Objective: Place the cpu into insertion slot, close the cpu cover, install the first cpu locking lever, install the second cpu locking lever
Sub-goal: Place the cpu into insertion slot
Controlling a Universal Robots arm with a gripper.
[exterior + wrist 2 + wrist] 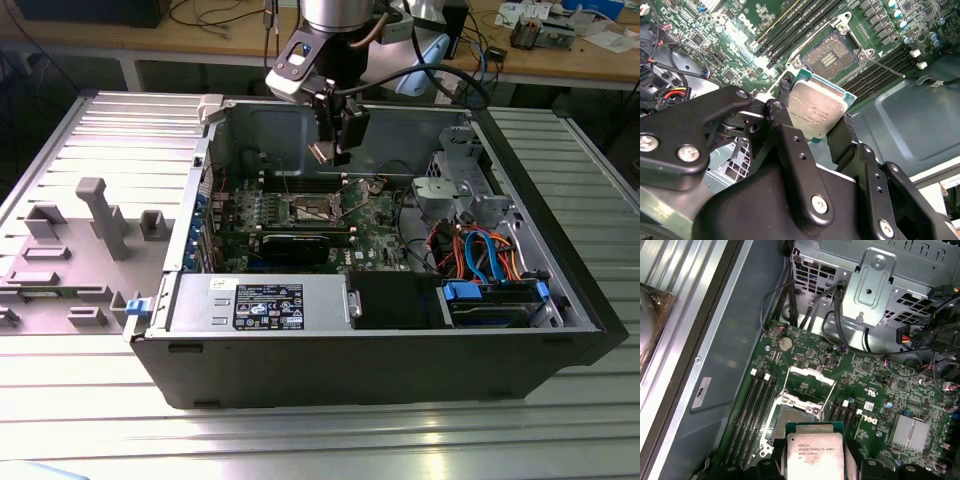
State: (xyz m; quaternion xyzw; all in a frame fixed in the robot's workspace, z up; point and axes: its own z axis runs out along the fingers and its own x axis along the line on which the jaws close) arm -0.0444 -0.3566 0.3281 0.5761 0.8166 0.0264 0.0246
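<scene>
Silvery-grey cpu (817, 106) sits clamped in the jaws of the gripper (332, 154), hanging above the open insertion slot (829, 56) and clear of it, so step 1 is in hand: seating calls for squaring it to that slot

In the first wrist view the cpu (813, 455) covers part of the insertion slot (790, 417) and runs off the edge.

Open air separates the hand (332, 152), gripping the chip (817, 107), from the bare socket (830, 56). Low memory slots (750, 410) flank it, and the opened cover (807, 385) sits at one edge. A drive cage (455, 185) and cables (480, 250) crowd the exterior view's right.
</scene>
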